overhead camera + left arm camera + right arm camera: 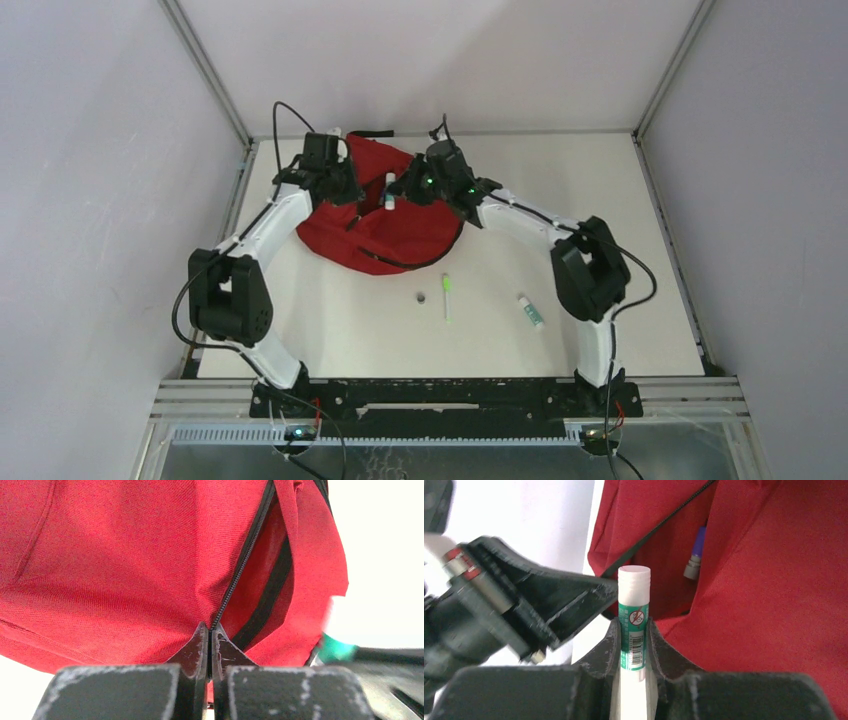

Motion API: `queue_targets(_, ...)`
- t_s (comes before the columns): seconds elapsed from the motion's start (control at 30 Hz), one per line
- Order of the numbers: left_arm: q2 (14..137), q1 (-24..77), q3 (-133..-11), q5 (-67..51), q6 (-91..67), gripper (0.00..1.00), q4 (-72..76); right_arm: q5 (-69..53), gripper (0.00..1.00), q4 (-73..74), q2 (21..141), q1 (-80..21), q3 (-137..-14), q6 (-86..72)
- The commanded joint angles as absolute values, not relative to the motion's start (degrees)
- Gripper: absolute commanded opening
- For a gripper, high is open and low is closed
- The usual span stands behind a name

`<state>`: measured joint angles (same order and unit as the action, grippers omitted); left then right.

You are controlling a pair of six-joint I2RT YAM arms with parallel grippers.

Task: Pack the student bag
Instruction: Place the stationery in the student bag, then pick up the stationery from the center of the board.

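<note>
Student bag [375, 225], red fabric with black zip trim, slumped at the far middle of the table [600, 200] between the two arms. Left gripper [209, 630]: jaws pressed together, pinching the bag's edge at the zip [250, 550]. Right gripper [634, 630]: jaws narrowly parted, clamped on a glue stick [634, 587], white cap and green label, at the bag's opening; loose on the table nearer the arms are a small dark round piece [421, 298], green pen [447, 297] and second glue stick [530, 311].
</note>
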<state>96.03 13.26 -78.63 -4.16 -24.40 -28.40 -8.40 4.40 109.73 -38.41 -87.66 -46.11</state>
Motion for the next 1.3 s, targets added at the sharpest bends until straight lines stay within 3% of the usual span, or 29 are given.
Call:
queue_targets(0.0, 91.8, 13.1, -78.5, -5.7, -24.0, 0.00, -27.7, -11.5, 0.11, -0.9, 116.5, -38.3, -95.8, -54.4)
queue_targets(0.27, 90.4, 13.1, -78.5, -5.7, -23.3, 0.00, -27.6, -13.1, 0.19, 2.8, 125.7, -37.7, -105.4, -56.1)
queue_targets(0.4, 90.4, 13.0, -78.3, -5.8, -23.5, 0.00, -27.4, -12.1, 0.53, 6.4, 126.6, -38.2, -108.8, -54.1)
queue_targets(0.5, 91.1, 13.0, -78.3, -6.0, -23.7, 0.00, -27.5, -11.0, 0.62, 7.7, 124.0, -38.7, -107.9, -52.0)
queue_targets(0.67, 91.5, 12.9, -78.0, -6.4, -24.4, 0.00, -27.7, -9.5, 0.63, 6.3, 115.0, -38.9, -98.5, -48.1)
queue_targets(0.83, 92.4, 12.9, -77.5, -5.9, -25.0, 0.00, -26.9, -2.6, 0.61, -1.7, 97.4, -40.0, -77.3, -44.5)
queue_targets(0.93, 93.4, 12.9, -77.2, -6.8, -25.7, 0.00, -26.4, 3.8, 0.60, 2.7, 91.7, -43.5, -70.6, -39.5)
queue_targets(1.17, 93.9, 12.8, -77.0, -8.6, -26.6, 0.00, -25.4, 9.6, 0.54, 9.4, 90.6, -51.5, -61.2, -33.7)
queue_targets(1.27, 94.0, 12.8, -77.0, -8.6, -26.1, 0.00, -25.5, 9.6, 0.58, 10.1, 93.6, -54.6, -60.0, -30.3)
